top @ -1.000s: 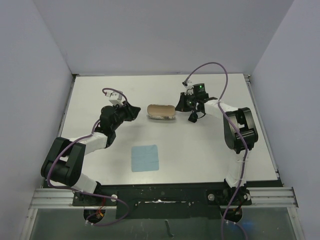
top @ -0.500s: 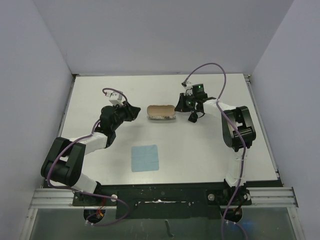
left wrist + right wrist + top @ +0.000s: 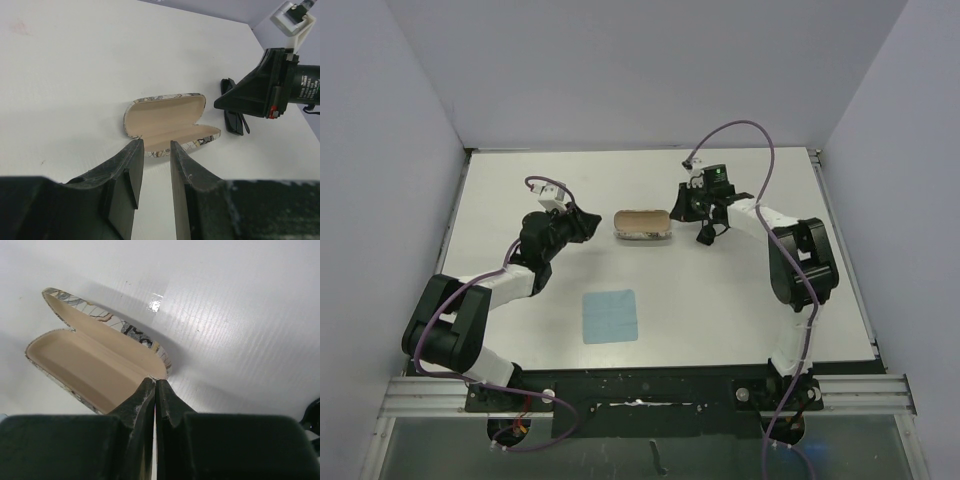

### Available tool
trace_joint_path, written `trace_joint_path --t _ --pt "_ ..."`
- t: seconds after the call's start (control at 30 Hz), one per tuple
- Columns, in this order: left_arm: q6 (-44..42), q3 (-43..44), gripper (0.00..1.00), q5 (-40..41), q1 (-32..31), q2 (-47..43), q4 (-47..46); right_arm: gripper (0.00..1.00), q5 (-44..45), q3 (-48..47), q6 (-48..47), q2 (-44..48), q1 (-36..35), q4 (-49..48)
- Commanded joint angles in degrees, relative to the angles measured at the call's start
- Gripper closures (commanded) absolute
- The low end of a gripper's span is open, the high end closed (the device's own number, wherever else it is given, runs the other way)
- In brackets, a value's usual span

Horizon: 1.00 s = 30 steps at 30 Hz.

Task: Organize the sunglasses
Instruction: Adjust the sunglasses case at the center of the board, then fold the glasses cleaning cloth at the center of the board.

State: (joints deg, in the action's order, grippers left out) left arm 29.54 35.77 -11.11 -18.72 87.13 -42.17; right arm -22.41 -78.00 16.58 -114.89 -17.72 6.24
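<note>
The open grey-beige marbled case (image 3: 642,224) lies at mid-table with its tan inside up; it also shows in the left wrist view (image 3: 167,122) and the right wrist view (image 3: 95,362). The black sunglasses (image 3: 708,233) lie on the table just right of the case, under the right wrist; they show in the left wrist view (image 3: 234,114), and a dark sliver shows at the right wrist view's edge (image 3: 313,421). My right gripper (image 3: 677,209) (image 3: 155,381) is shut and empty, its tip at the case's right end. My left gripper (image 3: 590,224) (image 3: 156,145) is slightly open and empty, just left of the case.
A light blue square cloth (image 3: 610,316) lies flat toward the near side of the white table (image 3: 740,300). Grey walls enclose the table on the left, far and right sides.
The right arm's elbow has shifted slightly right and its wrist turned a little. The case, sunglasses, cloth and left arm have not moved.
</note>
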Motion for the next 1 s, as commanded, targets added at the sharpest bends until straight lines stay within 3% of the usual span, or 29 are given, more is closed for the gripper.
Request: trace_joint_path --t 0.0,0.3,0.4,0.5,0.6,0.7,0.73,0.83,0.97 --pt "-0.38 1.40 0.73 -0.28 -0.50 -0.76 -1.07 0.97 6.06 1.35 -1.78 8.29 -1.74 -0.64" --pt "-1.99 1.67 0.73 3.59 -3.28 -1.46 1.49 0.93 20.14 9.91 -3.51 17.28 -4.71 -2.89" --pt "-2.91 1.67 0.73 6.04 -4.92 -2.21 3.05 0.83 20.17 13.60 -3.06 20.05 -4.91 -5.16" --pt "-3.78 1.44 0.73 8.58 -6.59 -3.22 3.98 0.52 18.76 17.45 -1.92 22.90 -4.88 -7.77" --pt "-4.56 1.16 0.73 10.59 -8.04 -4.25 4.94 0.44 18.09 20.09 -0.40 25.32 -4.70 -9.61" --pt "-5.40 1.21 0.73 12.11 -9.59 -5.38 6.25 0.11 16.88 21.23 0.42 27.19 -4.52 -9.92" --pt "-5.71 1.27 0.73 12.60 -10.06 -5.77 6.64 0.05 16.69 21.37 0.47 27.61 -4.45 -9.81" --pt "-6.07 1.28 0.73 13.74 -11.00 -6.90 7.76 0.01 16.86 21.65 1.35 28.66 -4.55 -9.43" --pt "-5.73 0.88 0.73 14.14 -11.53 -8.37 8.25 0.02 18.46 21.62 4.55 29.77 -4.58 -8.43"
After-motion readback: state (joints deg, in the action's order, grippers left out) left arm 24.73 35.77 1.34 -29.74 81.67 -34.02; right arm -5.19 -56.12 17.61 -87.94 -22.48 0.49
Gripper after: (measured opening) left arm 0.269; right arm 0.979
